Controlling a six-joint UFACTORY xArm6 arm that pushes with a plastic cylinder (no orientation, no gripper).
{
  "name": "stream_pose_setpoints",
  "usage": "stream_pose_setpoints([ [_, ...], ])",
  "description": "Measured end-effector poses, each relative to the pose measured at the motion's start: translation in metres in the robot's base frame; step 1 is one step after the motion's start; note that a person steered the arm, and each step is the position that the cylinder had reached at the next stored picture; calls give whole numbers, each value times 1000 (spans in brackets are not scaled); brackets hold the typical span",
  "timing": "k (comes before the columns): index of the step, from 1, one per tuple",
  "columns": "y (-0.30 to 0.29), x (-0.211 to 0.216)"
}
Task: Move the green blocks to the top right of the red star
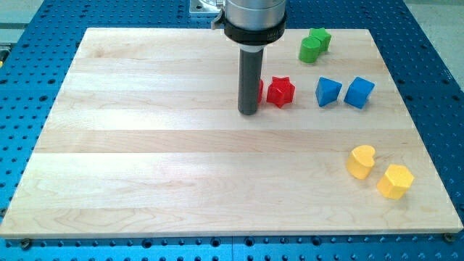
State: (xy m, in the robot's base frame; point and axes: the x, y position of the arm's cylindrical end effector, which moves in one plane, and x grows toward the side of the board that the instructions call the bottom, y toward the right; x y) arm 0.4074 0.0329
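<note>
No text, label, brand, number or sign can be read anywhere: not on the blocks, the bench [145,181] or the rod above my tip [249,113]

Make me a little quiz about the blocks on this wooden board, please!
1. True or false: the two green blocks are touching each other.
2. Which block sits nearest my tip? A) the red star B) the yellow heart C) the blue cube
3. Fill in: the second red block is partly hidden behind the dark ____.

Key
1. True; they sit together near the view's top, up and right of the red star.
2. A; it lies just to the tip's right in the view.
3. rod
</note>
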Motion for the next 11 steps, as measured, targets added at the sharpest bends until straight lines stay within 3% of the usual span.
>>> stream_pose_setpoints([
  [1, -30, 5],
  [2, -77, -28],
  [3, -37, -73],
  [4, 64, -83],
  [6, 207, -163],
  [7, 243, -193],
  [8, 221, -215],
  [11, 35, -208],
])
